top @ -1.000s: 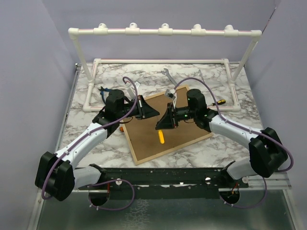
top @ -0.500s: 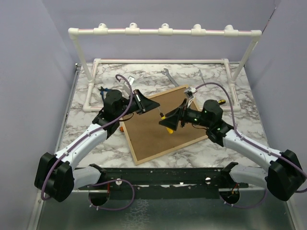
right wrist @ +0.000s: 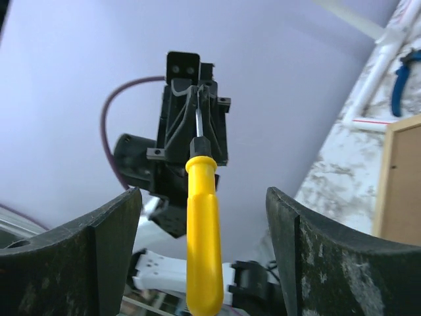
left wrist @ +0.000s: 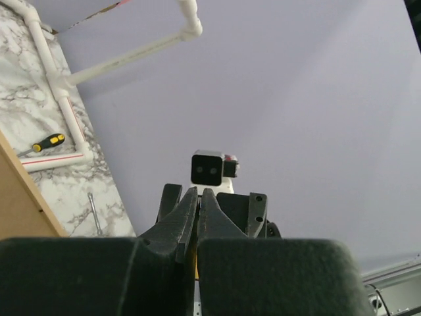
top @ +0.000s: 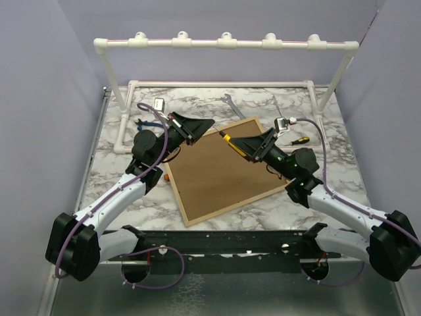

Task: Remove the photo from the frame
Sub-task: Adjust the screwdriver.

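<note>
The frame (top: 217,178) lies face down mid-table, its brown back up. The photo is hidden under it. Above the frame's far corner the two grippers face each other in the air. My left gripper (top: 211,124) is shut on the thin metal shaft of a yellow-handled screwdriver (top: 234,143). In the right wrist view the yellow handle (right wrist: 204,243) hangs between the spread fingers of my right gripper (right wrist: 204,194), which is open, with a gap on each side. The left gripper (right wrist: 195,92) pinches the shaft tip. The left wrist view shows its own fingers (left wrist: 198,192) pressed together.
A white PVC pipe rack (top: 223,43) spans the back of the marble table (top: 118,168). Near it lie a black-and-yellow screwdriver (top: 297,139), a wrench (top: 231,104) and blue pliers (top: 141,125). A small orange piece (top: 168,176) sits by the frame's left edge.
Both grippers have risen higher above the frame's back and swung toward the far corner. The right gripper's jaws have opened around the yellow handle, which rose with them.
</note>
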